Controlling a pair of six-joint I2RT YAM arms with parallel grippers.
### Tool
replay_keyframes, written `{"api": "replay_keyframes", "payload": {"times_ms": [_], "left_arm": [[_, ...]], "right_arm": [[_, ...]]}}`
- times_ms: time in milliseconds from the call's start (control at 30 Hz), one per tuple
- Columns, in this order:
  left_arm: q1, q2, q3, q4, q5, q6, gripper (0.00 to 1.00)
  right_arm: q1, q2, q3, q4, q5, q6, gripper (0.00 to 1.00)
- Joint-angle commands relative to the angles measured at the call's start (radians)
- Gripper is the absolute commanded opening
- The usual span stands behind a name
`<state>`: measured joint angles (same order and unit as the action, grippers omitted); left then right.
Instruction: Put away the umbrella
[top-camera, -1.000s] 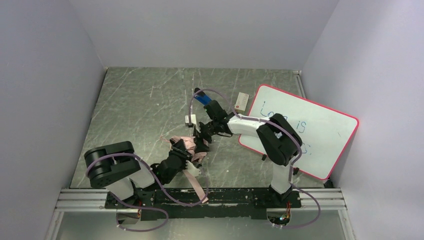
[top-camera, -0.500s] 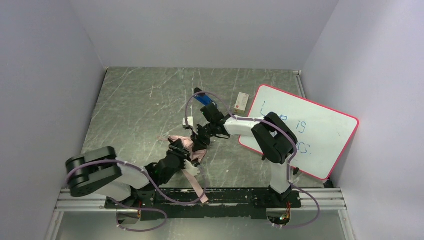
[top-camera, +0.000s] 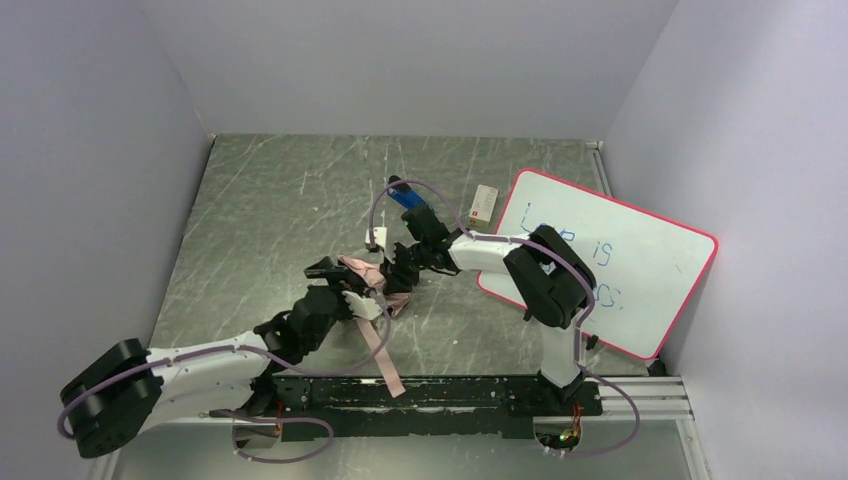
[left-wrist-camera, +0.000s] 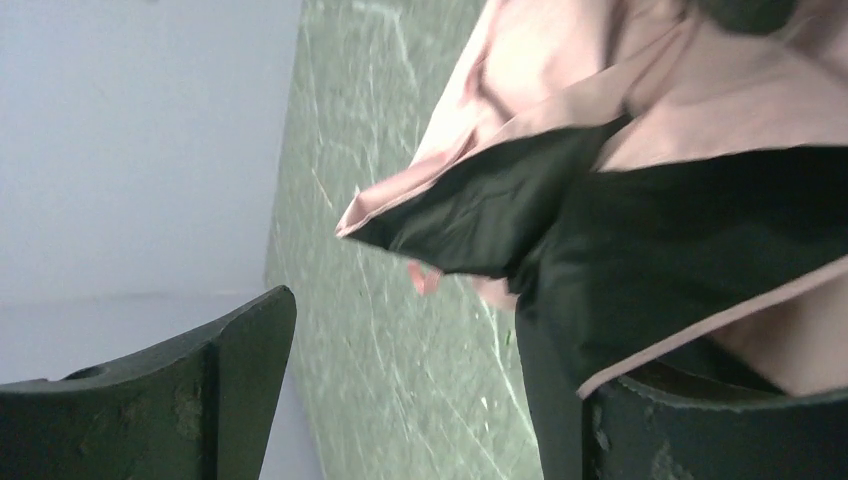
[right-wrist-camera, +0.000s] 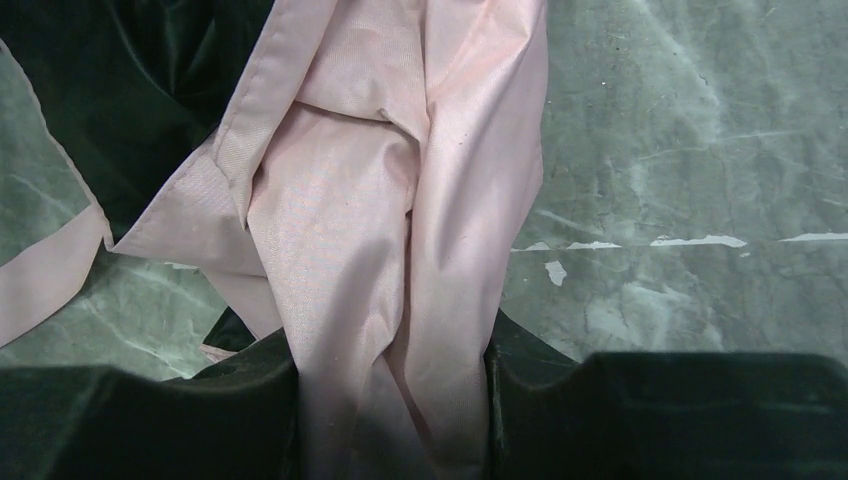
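ok so the umbrella (top-camera: 368, 283) sits crumpled around the middle of the bench (top-camera: 250, 190), half collapsed, pink outside and black lining showing; its strap (top-camera: 380, 355) trails off toward the near edge. The right jaws are pinched on a fold of the pink fabric, and the wrist view shows cloth bunched right between them; the left jaws stand wide with nothing between them, a black-and-pink flap hanging just beside one finger.

what worries me: one thick bunch of cloth is all that holds it right now; if the right arm pulls, I reckon the slick fabric slides out, or the canopy just unfurls more instead of the whole thing coming along. The ribs may be thin too; tug against a snagged one and it probably bends. If the left jaws close where they are, they may catch only that loose flap and not the shaft or handle, which I can't make out here; the trailing strap could snag on an arm or a cable; and the stapler (top-camera: 405, 197) lies near the right arm, easy to knock on a swing back
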<state>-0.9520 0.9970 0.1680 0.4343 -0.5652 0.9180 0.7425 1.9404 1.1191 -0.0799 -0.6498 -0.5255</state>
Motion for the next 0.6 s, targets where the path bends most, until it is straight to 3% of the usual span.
{"api": "replay_keyframes", "payload": {"times_ms": [0,167,333,467,567], "left_arm": [[0.111,-0.095,0.059,-0.258,0.058,-0.126,0.82],[0.241,-0.151,0.113,-0.503,0.232,-0.151,0.80],[0.366,-0.132,0.189,-0.616,0.395,-0.122,0.81],[0.586,-0.059,0.350,-0.733,0.647,-0.138,0.81],[0.808,0.054,0.508,-0.841,0.934,-0.137,0.80]], "right_arm": [[0.000,0.009,-0.036,-0.002,0.120,-0.023,0.05],[0.010,0.022,-0.036,0.000,0.137,-0.017,0.04],[0.019,0.006,-0.060,0.020,0.142,-0.012,0.04],[0.037,-0.011,-0.086,0.034,0.155,-0.027,0.04],[0.067,-0.019,-0.098,0.034,0.187,-0.050,0.04]]}}
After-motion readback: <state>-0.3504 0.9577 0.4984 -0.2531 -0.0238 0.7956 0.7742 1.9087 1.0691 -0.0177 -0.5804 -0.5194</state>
